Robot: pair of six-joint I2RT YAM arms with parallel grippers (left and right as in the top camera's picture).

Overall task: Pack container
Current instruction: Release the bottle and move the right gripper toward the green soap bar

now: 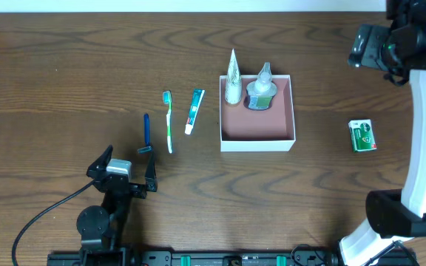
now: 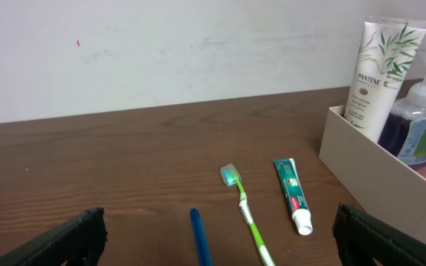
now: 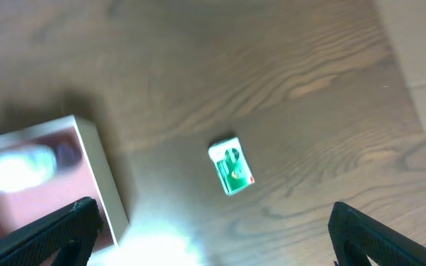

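Observation:
The container, white-walled and pink inside, sits mid-table. A white Pantene tube and a clear pump bottle stand in its far part. To its left lie a toothpaste tube, a green toothbrush and a blue razor. A green packet lies to its right. My left gripper is open and empty near the front edge, just short of the razor. My right gripper is open and empty, held high above the packet.
The left wrist view shows the toothbrush, toothpaste and the container's wall ahead, with a pale wall beyond the table's far edge. The right arm's white base stands at the front right.

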